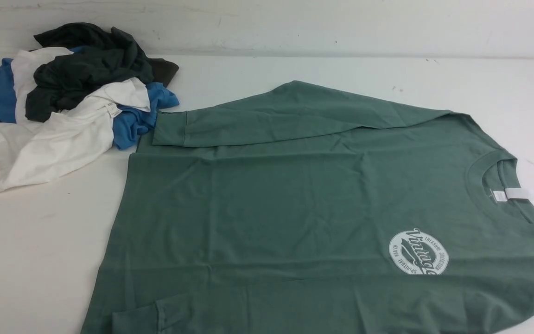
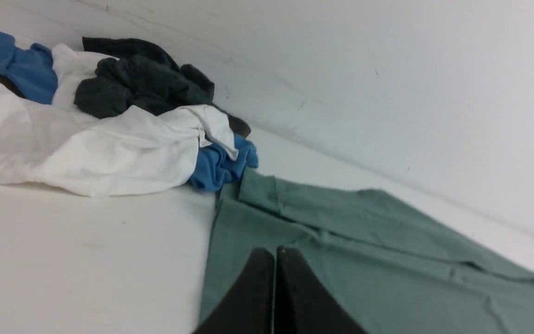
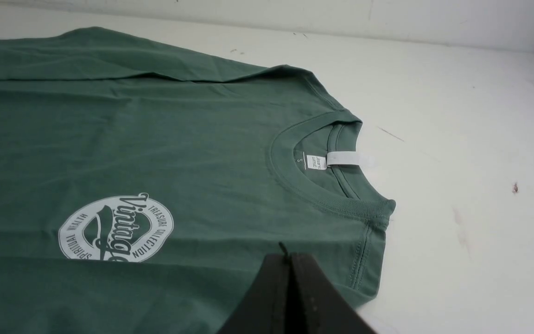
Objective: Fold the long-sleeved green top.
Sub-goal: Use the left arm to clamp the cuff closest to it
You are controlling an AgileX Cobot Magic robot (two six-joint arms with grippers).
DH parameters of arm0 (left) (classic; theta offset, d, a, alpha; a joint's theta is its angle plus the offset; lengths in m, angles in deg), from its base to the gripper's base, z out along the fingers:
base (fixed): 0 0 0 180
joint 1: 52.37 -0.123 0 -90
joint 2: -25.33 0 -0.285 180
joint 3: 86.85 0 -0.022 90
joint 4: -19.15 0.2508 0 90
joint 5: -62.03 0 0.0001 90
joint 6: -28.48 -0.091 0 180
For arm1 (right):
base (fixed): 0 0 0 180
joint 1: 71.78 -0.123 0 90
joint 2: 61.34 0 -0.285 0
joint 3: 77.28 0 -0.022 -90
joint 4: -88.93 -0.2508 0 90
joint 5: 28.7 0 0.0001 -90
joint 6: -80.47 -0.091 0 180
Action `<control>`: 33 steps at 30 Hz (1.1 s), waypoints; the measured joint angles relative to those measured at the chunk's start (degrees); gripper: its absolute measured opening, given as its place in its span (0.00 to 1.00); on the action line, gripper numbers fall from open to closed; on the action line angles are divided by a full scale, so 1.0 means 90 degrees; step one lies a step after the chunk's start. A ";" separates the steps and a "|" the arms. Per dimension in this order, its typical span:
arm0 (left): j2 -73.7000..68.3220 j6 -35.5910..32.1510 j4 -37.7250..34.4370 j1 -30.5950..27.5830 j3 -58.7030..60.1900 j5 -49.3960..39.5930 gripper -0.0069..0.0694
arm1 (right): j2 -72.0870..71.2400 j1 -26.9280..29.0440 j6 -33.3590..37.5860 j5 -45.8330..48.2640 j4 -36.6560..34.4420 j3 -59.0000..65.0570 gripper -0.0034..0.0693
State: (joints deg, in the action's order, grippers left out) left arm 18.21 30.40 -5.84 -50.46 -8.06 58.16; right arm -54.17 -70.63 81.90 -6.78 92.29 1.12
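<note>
Lying flat on the table just beside the clothes pile, the green long-sleeved top wants even corner grasps: left gripper at the hem, right gripper at the shoulder, both shut tight and empty.

So the top is a muted sage green, laid flat front-up and turned sideways: collar on the right, hem on the left. White label sits in the neck, round white "Vintage" logo near-right. Far sleeve is folded in over the body, cuff pointing left. A few soft wrinkles.
</note>
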 joint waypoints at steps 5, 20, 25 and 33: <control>0.0000 0.0343 -0.0640 0.0000 0.0000 0.1120 0.09 | 0.0000 0.0000 -0.0106 -0.0154 -0.0373 0.0014 0.03; -0.1813 0.0293 0.0027 0.0000 -0.3301 -0.3442 0.09 | 0.0000 0.0000 -0.1280 -0.2947 -0.3671 0.0055 0.03; -0.3730 -0.0568 0.0243 0.0000 -0.3481 -0.5679 0.09 | 0.0000 0.0000 -0.1325 -0.2934 -0.3755 0.0055 0.03; -0.5795 -0.1546 0.0521 0.0000 -0.3494 -0.6064 0.09 | 0.0000 -0.0196 -0.1326 -0.1181 -0.3885 -0.0516 0.03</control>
State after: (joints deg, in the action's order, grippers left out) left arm -33.94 16.49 -1.15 -50.46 -39.51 3.58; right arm -54.17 -72.39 69.96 -17.41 57.32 -3.53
